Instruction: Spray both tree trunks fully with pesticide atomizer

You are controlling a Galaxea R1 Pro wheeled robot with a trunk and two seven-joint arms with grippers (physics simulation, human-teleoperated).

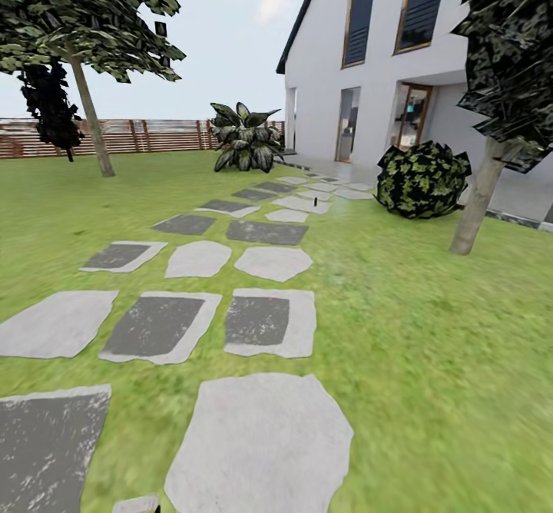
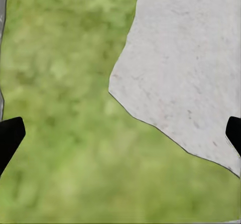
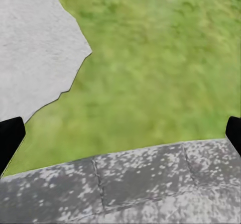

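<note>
Garden approach: atomizer maybe a tiny dark object (image 1: 338, 231) on a pale stepping stone far along the path, too small to confirm.

No readable writing or labels anywhere. Two trees: left tree (image 1: 91, 110) with a thin leaning trunk near the slat fence (image 1: 146, 135), right tree (image 1: 480, 198) with a thicker grey-tan trunk beside the round bush (image 1: 422, 179). One broad-leaf plant (image 1: 246, 138) at the house (image 1: 361, 75) corner. Left hand (image 2: 120, 133) points down at grass (image 2: 60, 83) and a pale stone (image 2: 186, 73); fingertips (image 2: 9, 136) wide apart at the frame edges, released, nothing between. Right hand (image 3: 120, 133) same pose: released, empty, over grass, a pale stone (image 3: 30, 53) and dark speckled paving (image 3: 125, 184). Stone path (image 1: 261, 321) runs toward the house.
</note>
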